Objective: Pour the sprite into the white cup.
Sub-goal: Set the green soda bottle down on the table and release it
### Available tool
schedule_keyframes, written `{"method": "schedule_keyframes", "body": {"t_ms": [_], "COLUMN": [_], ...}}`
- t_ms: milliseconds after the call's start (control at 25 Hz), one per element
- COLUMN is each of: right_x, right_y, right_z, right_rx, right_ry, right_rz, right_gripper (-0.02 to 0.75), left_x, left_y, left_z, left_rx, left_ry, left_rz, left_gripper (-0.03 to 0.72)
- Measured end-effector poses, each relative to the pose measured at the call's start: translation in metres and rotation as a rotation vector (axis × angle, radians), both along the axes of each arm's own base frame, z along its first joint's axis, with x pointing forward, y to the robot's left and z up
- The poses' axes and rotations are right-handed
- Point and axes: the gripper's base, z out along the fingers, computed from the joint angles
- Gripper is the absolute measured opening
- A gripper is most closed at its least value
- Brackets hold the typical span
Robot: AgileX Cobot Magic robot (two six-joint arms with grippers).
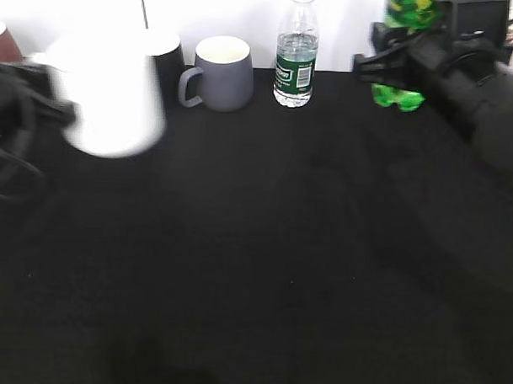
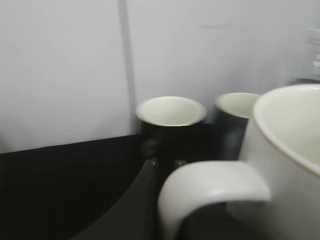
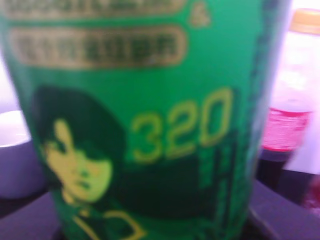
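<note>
Desk (image 1: 262, 268): a black surface filled most of the exterior view, bare across its middle and front, with a white wall behind it.
Right arm: a bulky black arm entered from the right edge, its right end effector (image 1: 394, 69) clenched around the sprite.
Left arm: only dark, blurred parts showed at the left edge; the left end effector (image 1: 49, 109) was a blur just left of the white cup, so its grip could not be told for certain, though the cup appeared lifted and carried by it.
White cup (image 1: 108, 90): a plain white mug, motion-blurred, at the left of the desk, seemingly raised off the surface and roughly upright. In the left wrist view its handle (image 2: 210, 192) and open rim (image 2: 290, 125) filled the lower right.
Sprite (image 1: 405, 45): a green bottle held upright at the far right, its base clear of the desk. Its long axis ran vertical. The right wrist view showed its green label (image 3: 150, 125) filling the frame.
Key relation: the sprite lay well apart from the white cup, to the cup's right, with the open desk between them. The right arm held the bottle; pouring was likely over, with the cup and bottle being put back.
Grey mug (image 1: 218, 73): stood at the back, left of centre.
Water bottle (image 1: 296, 50): stood upright beside the grey mug.
</note>
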Motion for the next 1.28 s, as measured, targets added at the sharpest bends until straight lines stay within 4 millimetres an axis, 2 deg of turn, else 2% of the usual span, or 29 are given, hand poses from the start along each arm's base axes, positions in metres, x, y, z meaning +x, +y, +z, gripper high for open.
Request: {"method": "schedule_keyframes", "body": {"t_ms": [80, 160, 280, 360, 440, 520, 560, 680, 800, 920, 1080, 1120, 1160, 1200, 1280], "right_x": [0.004, 0.005, 0.005, 0.005, 0.006, 0.009, 0.010, 0.010, 0.010, 0.010, 0.010, 0.010, 0.010, 0.010, 0.010], "right_y": [-0.011, -0.013, -0.013, -0.013, -0.012, -0.011, -0.011, -0.011, -0.011, -0.011, -0.011, -0.011, -0.011, -0.011, -0.011], "right_z": [0.000, 0.000, 0.000, 0.000, -0.005, -0.016, -0.018, -0.018, -0.018, -0.018, -0.018, -0.018, -0.018, -0.018, -0.018], "right_rx": [-0.005, -0.004, -0.004, -0.003, 0.011, 0.031, 0.043, 0.053, 0.059, 0.060, 0.060, 0.060, 0.060, 0.060, 0.060], "right_ry": [0.001, 0.002, 0.003, 0.004, 0.018, 0.050, 0.058, 0.059, 0.058, 0.057, 0.057, 0.056, 0.056, 0.056, 0.056], "right_rz": [-0.036, -0.044, -0.043, -0.043, -0.045, -0.049, -0.052, -0.054, -0.055, -0.056, -0.056, -0.057, -0.057, -0.057, -0.057], "right_gripper": [0.396, 0.396, 0.396, 0.396, 0.396, 0.396, 0.396, 0.396, 0.396, 0.395, 0.395, 0.395, 0.395, 0.395, 0.393], "left_x": [0.006, 0.010, 0.034, 0.058, 0.093, 0.111, 0.126, 0.150, 0.171, 0.182, 0.184, 0.185, 0.185, 0.185, 0.176], "left_y": [0.031, 0.049, 0.073, 0.078, 0.082, 0.083, 0.084, 0.084, 0.084, 0.082, 0.082, 0.083, 0.083, 0.083, 0.083], "left_z": [0.002, 0.002, -0.011, -0.021, -0.036, -0.045, -0.054, -0.074, -0.083, -0.084, -0.089, -0.088, -0.088, -0.088, -0.091], "left_rx": [-0.002, -0.011, -0.022, -0.036, -0.050, -0.056, -0.054, -0.054, -0.040, -0.009, -0.005, -0.007, -0.010, -0.011, -0.011], "left_ry": [-0.021, -0.046, -0.032, -0.030, -0.033, -0.036, -0.039, -0.034, -0.014, -0.021, -0.012, -0.015, -0.012, -0.012, -0.004], "left_rz": [0.111, 0.180, 0.283, 0.320, 0.351, 0.361, 0.361, 0.363, 0.355, 0.329, 0.326, 0.326, 0.327, 0.329, 0.329], "left_gripper": [0.053, 0.053, 0.053, 0.053, 0.053, 0.053, 0.053, 0.053, 0.053, 0.053, 0.071, 0.179, 0.215, 0.284, 0.327]}}
